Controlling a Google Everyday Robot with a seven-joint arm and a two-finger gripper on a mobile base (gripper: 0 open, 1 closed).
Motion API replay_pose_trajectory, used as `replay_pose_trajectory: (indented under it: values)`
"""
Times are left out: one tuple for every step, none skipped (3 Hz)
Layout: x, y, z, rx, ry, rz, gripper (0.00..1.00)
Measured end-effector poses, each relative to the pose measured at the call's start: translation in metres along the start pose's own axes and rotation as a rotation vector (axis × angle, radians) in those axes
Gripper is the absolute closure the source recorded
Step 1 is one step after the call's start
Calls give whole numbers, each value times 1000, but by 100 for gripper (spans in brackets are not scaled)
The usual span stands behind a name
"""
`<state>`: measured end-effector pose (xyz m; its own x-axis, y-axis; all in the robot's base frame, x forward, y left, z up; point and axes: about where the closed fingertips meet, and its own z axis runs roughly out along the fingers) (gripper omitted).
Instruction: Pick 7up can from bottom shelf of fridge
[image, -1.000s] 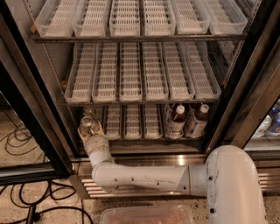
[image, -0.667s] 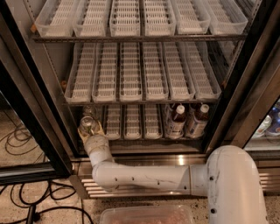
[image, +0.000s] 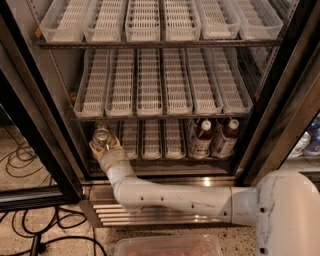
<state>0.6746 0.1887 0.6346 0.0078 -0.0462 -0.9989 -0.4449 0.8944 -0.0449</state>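
The 7up can (image: 101, 136), silver top up, is held just above the far left of the fridge's bottom shelf (image: 150, 145). My gripper (image: 103, 145) reaches into the fridge (image: 60, 95) from below, with a finger close against each side of the can, shut on it. The can looks upright and level with the shelf. My white arm (image: 170, 197) runs from the lower right across the ribbed base grille (image: 102, 212).
Two brown-liquid bottles (image: 201, 138) (image: 225, 137) stand at the right of the bottom shelf. White slotted trays (image: 155, 82) fill the shelves above. The black door frame (image: 35, 145) is close on the left. Cables (image: 30, 235) lie on the floor; a plastic container (image: 167, 246) sits below.
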Motion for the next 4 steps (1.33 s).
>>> replay_pose_trajectory:
  values:
    - [-12,-4,-6,-67,36,1,100]
    - [-19,-25,-29,-144,114,-18,100]
    - [-30,-70,-60,-176,177,-5,100]
    - [-41,-129,-84,-181,198,7,100]
